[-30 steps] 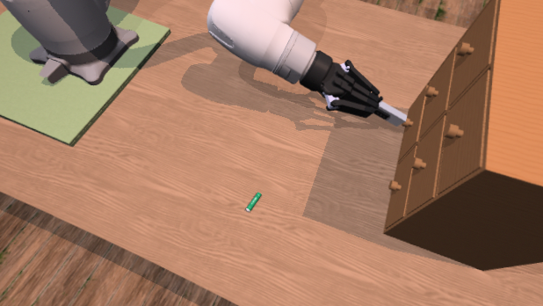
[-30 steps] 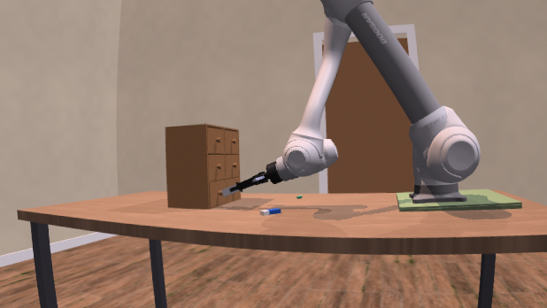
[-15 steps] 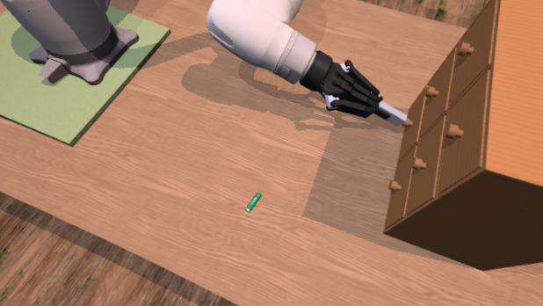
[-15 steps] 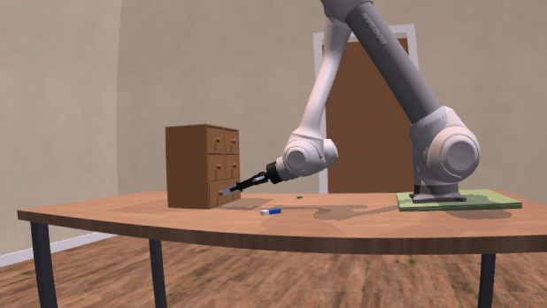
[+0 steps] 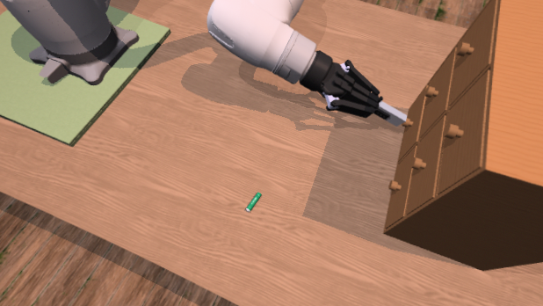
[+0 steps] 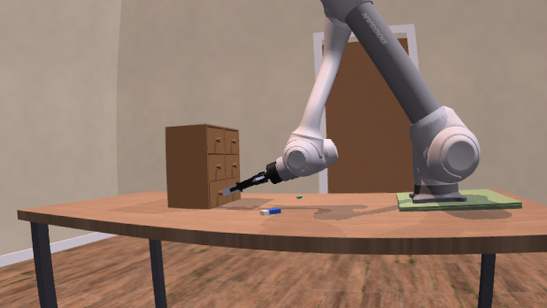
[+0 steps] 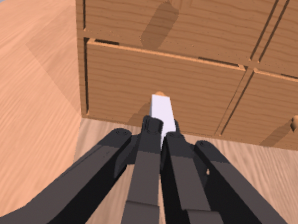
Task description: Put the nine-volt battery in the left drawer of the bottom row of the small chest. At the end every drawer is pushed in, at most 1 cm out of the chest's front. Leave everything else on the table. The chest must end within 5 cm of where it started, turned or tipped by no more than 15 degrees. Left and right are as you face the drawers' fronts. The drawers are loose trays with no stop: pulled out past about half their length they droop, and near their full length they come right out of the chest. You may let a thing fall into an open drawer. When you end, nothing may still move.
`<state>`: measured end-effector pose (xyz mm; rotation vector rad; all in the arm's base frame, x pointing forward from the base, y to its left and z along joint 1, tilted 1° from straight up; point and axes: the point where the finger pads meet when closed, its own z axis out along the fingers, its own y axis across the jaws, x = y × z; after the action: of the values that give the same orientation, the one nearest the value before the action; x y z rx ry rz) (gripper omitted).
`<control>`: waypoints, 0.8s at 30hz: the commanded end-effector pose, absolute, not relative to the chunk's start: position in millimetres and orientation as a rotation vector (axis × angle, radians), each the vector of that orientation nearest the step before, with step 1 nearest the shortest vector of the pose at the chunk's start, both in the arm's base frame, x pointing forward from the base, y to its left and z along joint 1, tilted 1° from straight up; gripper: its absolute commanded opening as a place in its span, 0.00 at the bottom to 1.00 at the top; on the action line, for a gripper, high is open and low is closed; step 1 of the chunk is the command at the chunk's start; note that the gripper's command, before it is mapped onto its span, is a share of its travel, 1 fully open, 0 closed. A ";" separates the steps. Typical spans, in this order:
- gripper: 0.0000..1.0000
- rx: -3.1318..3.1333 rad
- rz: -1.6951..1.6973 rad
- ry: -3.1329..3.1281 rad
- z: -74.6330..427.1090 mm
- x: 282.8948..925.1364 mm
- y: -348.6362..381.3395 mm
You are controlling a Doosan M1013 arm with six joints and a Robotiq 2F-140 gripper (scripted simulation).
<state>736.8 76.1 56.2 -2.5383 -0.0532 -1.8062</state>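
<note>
The small wooden chest [image 5: 474, 132] stands at the table's right end, with six knobbed drawers in three rows. My gripper [image 5: 401, 118] is shut and empty, its white fingertips against the knob [image 5: 408, 122] of the bottom-row left drawer. In the wrist view the fingertips [image 7: 161, 106] cover that knob, and the drawer front [image 7: 133, 83] shows thin dark gaps at its top edge, so it seems a touch out. A small blue and white block [image 6: 270, 211], possibly the nine-volt battery, lies on the table in front of the chest [image 6: 201, 165]; I cannot tell for sure.
A green AA cell [image 5: 253, 201] lies on the table mid-way between the chest and the table's front edge. The arm's base stands on a green mat [image 5: 66, 75] at the far left. The other drawers look flush.
</note>
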 end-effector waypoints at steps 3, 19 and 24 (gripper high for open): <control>0.00 -2.538 -1.806 -0.053 56.4 736.8 76.1; 0.00 -2.538 -1.806 -0.053 55.8 701.8 74.7; 0.00 -2.538 -1.806 -0.053 55.6 687.4 74.0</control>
<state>690.6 74.2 55.5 -2.5385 -0.0533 -1.8059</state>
